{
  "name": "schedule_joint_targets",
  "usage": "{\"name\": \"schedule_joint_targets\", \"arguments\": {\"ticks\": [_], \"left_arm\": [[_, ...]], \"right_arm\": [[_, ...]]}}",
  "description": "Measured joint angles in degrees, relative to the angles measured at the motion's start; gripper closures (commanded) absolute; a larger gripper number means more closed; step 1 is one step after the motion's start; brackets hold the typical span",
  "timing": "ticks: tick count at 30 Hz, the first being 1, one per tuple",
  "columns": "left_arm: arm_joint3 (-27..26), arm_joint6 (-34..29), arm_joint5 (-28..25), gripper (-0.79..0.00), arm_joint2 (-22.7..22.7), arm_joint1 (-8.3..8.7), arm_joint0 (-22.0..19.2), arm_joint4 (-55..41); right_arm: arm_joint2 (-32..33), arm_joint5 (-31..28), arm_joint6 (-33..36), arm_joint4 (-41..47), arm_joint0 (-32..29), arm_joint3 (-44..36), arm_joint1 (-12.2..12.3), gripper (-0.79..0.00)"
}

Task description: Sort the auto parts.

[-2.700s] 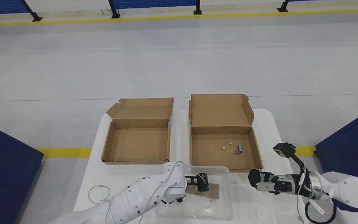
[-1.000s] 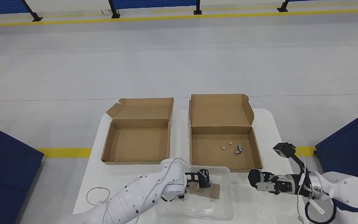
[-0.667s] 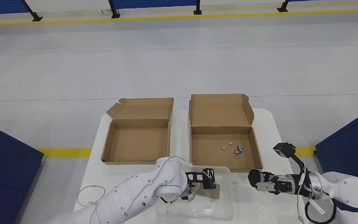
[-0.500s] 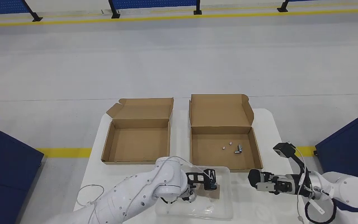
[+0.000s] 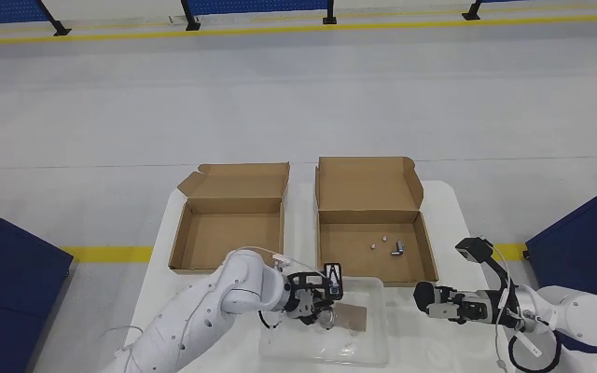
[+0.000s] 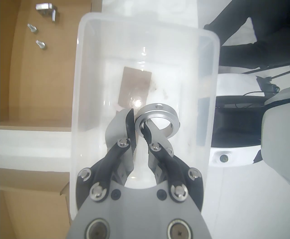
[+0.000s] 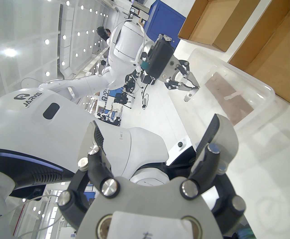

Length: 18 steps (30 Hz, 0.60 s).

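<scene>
White tabletop, clear plastic bin, left tool pinching shiny metal ring, right tool spread wide, empty

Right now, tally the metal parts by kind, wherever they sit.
Shaft collar: 1, pinched in the left gripper
Screws: 2
Corner bracket: 1
Total: 4
</scene>
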Motion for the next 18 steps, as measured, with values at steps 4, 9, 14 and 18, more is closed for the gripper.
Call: {"name": "schedule_joint_targets", "arguments": {"ticks": [4,9,14,18], "left_arm": [[0.95,9.87,-8.41,0.000,-5.23,1.78,3.31,1.45],[0.90,19.57,-10.58,0.000,-6.45,2.87,4.96,3.09],[0.88,19.61,-10.51,0.000,-6.36,2.92,4.92,3.45],[-0.04,20.99,-10.42,0.000,-6.74,2.91,5.34,2.70]], "right_arm": [[0.00,0.00,0.00,0.00,0.00,0.00,0.00,-0.785],[0.00,0.00,0.00,0.00,0.00,0.00,0.00,-0.785],[0.00,0.00,0.00,0.00,0.00,0.00,0.00,-0.785],[0.00,0.00,0.00,0.00,0.00,0.00,0.00,-0.785]]}}
